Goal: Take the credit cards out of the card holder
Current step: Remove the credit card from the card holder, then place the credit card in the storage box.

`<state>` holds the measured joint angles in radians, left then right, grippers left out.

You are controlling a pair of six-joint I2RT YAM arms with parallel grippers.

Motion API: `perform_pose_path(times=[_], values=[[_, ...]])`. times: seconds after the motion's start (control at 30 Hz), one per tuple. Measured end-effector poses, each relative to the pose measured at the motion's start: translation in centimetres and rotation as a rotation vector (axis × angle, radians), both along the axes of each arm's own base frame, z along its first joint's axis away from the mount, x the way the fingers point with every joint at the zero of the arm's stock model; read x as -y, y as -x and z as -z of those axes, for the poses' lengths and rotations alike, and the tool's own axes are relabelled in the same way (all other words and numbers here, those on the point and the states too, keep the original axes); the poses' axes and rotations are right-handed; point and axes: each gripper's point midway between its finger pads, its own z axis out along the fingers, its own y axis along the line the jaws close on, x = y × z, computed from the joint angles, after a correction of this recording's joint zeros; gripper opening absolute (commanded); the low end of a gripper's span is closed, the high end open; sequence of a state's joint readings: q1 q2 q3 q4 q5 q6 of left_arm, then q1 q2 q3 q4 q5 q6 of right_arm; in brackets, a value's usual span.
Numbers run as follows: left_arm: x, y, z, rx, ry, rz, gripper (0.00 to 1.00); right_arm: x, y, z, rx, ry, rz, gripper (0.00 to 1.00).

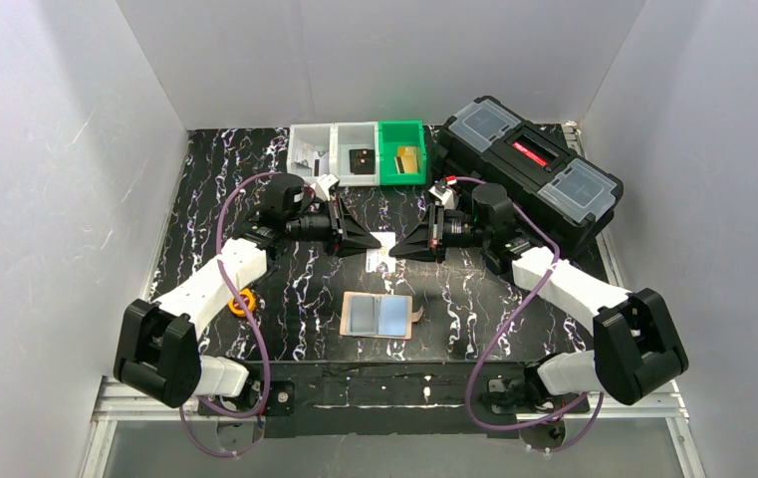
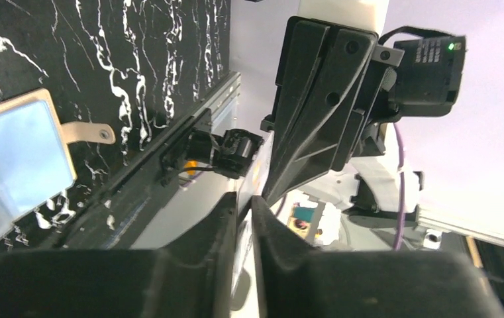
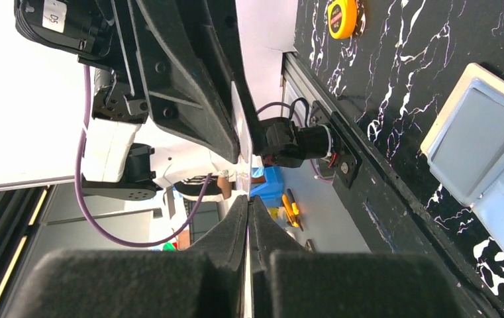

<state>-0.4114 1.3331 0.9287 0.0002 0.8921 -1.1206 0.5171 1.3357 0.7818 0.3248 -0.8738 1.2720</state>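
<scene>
The card holder [image 1: 379, 316] lies open and flat near the table's front, snap tab [image 1: 416, 316] to its right. Pale blue-grey rectangles fill both halves. It also shows in the left wrist view [image 2: 17, 152] and the right wrist view [image 3: 487, 139]. Above and behind it, both grippers meet tip to tip on one pale credit card [image 1: 382, 248], held off the table. My right gripper [image 1: 397, 247] [image 3: 248, 199] is shut on the card's edge [image 3: 248, 267]. My left gripper [image 1: 375, 242] [image 2: 244, 199] has the card [image 2: 244, 265] between its fingers, with a narrow gap still showing.
A large black toolbox [image 1: 529, 164] stands at the back right. Two white bins [image 1: 315, 154] [image 1: 358, 154] and a green bin [image 1: 401, 152] line the back edge. A yellow tape measure [image 1: 243, 302] [image 3: 342, 16] lies beside the left arm. White walls enclose the table.
</scene>
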Motion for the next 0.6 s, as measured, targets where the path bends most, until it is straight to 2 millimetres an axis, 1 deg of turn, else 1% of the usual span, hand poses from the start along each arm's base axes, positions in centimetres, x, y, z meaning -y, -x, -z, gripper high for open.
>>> perform_pose_path(times=[0.03,0.07,0.1,0.13,0.27,0.3,0.43,0.5,0.6], values=[[0.0,0.0,0.0,0.001,0.002,0.002,0.0,0.0,0.0,0.0,0.0,0.0,-0.001,0.12],[0.0,0.1,-0.1,0.0,0.005,0.005,0.0,0.0,0.0,0.0,0.0,0.0,0.0,0.17],[0.0,0.1,-0.2,0.001,0.01,0.007,0.0,0.0,0.0,0.1,-0.001,0.004,0.002,0.24],[0.0,0.1,-0.4,0.007,0.016,0.009,0.0,0.0,0.0,0.3,-0.005,0.01,0.003,0.33],[0.0,0.1,-0.4,0.014,0.013,0.011,0.0,0.1,-0.1,0.8,-0.001,0.038,0.008,0.89],[-0.1,0.2,-0.2,0.012,0.006,0.01,0.0,0.1,-0.2,0.9,-0.006,0.045,0.013,0.97],[-0.6,0.1,0.7,0.008,-0.069,-0.005,0.0,0.5,-0.7,1.2,0.02,0.106,0.049,0.98],[-1.0,-0.3,0.4,0.04,-0.121,-0.019,0.0,1.0,-0.8,1.3,0.033,0.154,0.08,0.98],[-1.9,-1.7,-1.0,0.131,-0.217,-0.067,0.0,1.9,-0.9,1.3,0.069,0.219,0.132,0.98]])
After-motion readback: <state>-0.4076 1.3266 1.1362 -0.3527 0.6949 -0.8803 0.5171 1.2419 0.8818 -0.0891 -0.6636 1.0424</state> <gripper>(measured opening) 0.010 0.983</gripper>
